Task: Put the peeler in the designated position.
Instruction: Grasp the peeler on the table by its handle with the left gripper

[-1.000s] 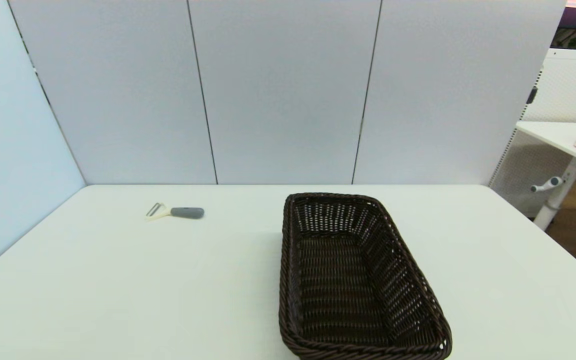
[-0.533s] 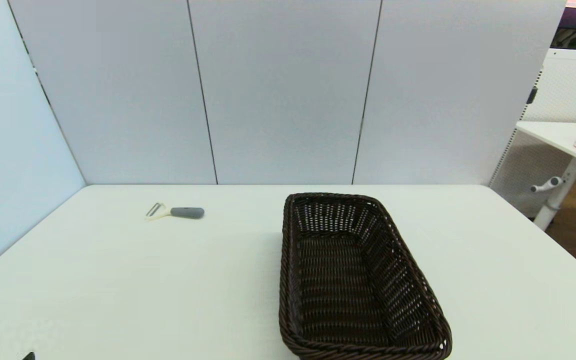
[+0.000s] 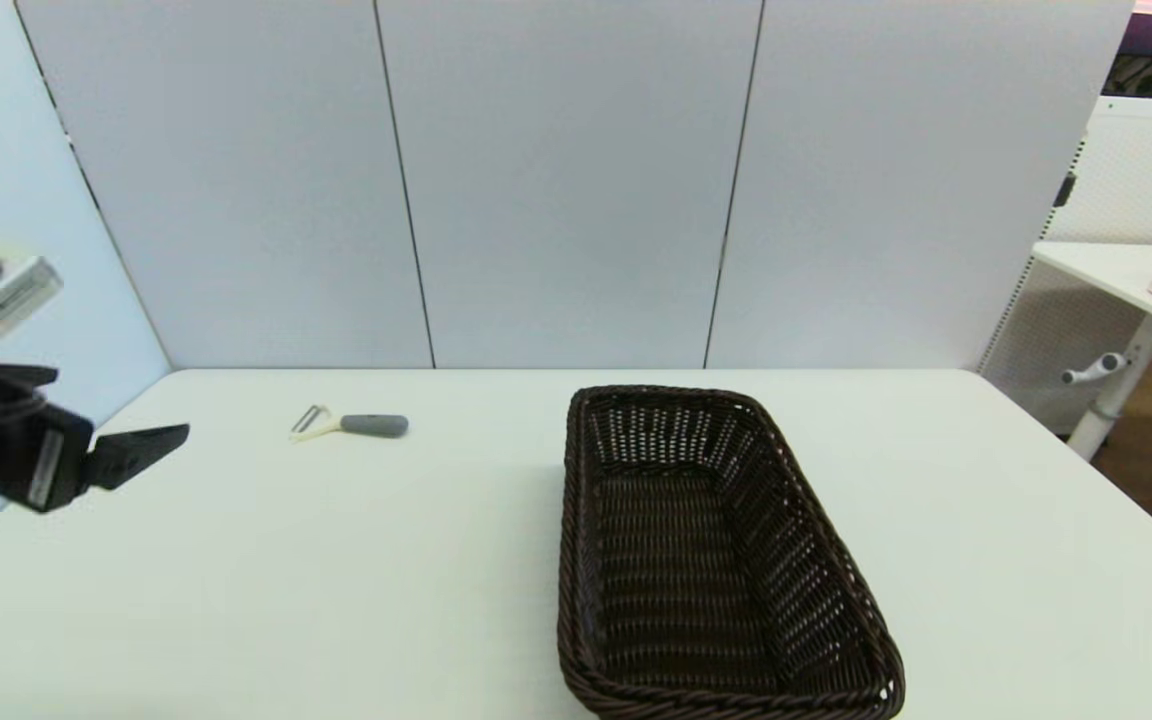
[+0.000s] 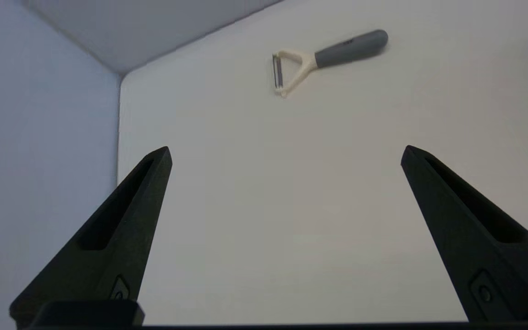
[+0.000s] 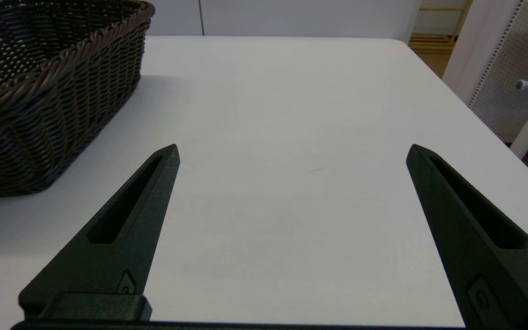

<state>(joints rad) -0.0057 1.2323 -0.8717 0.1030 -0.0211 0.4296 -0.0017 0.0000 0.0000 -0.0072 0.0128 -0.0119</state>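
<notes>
The peeler (image 3: 351, 425), with a grey handle and a cream forked head, lies flat on the white table at the far left, its blade end pointing left. In the left wrist view the peeler (image 4: 323, 57) lies well ahead of my fingers. My left gripper (image 3: 176, 435) hovers at the table's left edge, left of the peeler and apart from it. Seen from its own wrist, the left gripper (image 4: 286, 148) is open and holds nothing. My right gripper (image 5: 292, 146) is open over bare table to the right of the basket and does not show in the head view.
A long dark brown wicker basket (image 3: 568, 520) with nothing in it stands right of centre, running from mid-table to the near edge; its corner (image 5: 39, 91) shows in the right wrist view. Grey partition panels close off the back and left. Another table stands beyond the right edge.
My left arm has come into the head view, rising from the lower left corner to the left edge beside the peeler. Peeler and basket have not moved.
</notes>
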